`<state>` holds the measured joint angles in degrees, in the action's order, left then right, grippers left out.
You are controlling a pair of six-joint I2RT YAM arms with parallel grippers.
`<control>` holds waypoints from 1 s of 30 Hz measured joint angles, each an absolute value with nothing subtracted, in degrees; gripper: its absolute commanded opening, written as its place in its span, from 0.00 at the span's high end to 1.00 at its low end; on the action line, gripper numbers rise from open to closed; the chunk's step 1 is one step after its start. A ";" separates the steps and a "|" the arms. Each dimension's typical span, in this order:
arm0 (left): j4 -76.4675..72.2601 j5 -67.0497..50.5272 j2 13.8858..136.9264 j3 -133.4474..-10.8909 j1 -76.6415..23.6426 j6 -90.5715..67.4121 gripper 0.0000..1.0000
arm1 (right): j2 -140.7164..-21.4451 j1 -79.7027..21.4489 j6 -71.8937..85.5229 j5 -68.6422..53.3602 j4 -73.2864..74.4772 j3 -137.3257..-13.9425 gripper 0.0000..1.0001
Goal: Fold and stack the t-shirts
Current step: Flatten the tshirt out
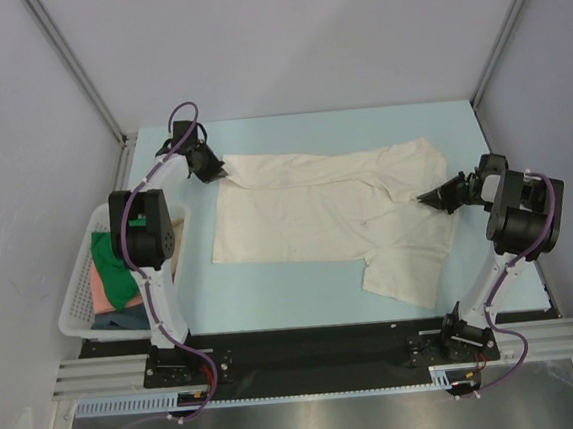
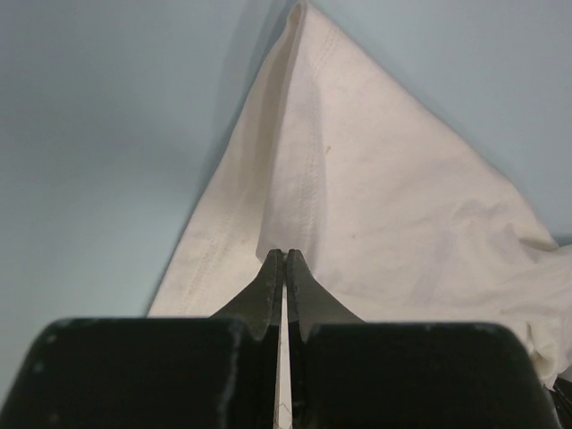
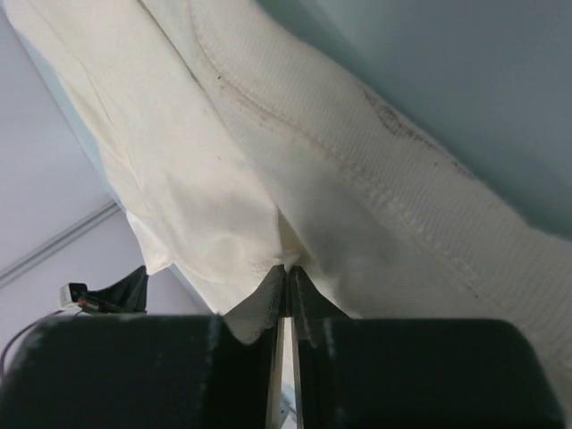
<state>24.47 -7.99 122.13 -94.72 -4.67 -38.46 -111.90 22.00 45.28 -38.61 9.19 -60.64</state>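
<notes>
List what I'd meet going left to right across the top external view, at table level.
white basket → left fingers, shut on the shirt's corner → cream t-shirt → right fingers, shut on its cloth just in from the right edge.

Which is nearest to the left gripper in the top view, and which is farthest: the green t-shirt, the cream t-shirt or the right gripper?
1. cream t-shirt: its far-left corner is pinched in the left gripper.
2. green t-shirt: in the basket, at the left edge.
3. right gripper: on the right side, at the shirt's other end.
</notes>
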 measured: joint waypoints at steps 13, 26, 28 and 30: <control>27.44 -4.10 121.71 -98.80 -4.78 -34.30 1.00 | -110.69 22.55 48.12 -38.46 11.49 -71.90 1.00; 22.72 -5.54 125.97 -116.81 -5.04 -25.74 1.00 | -117.80 21.17 61.39 -39.46 0.51 -87.85 1.00; 20.69 -6.39 128.38 -118.74 -5.04 -25.39 1.00 | -120.36 20.86 63.48 -39.57 -2.46 -90.45 1.00; 18.83 -6.68 130.47 -119.79 -5.02 -25.41 1.00 | -123.66 20.53 65.49 -39.66 -4.84 -94.11 1.00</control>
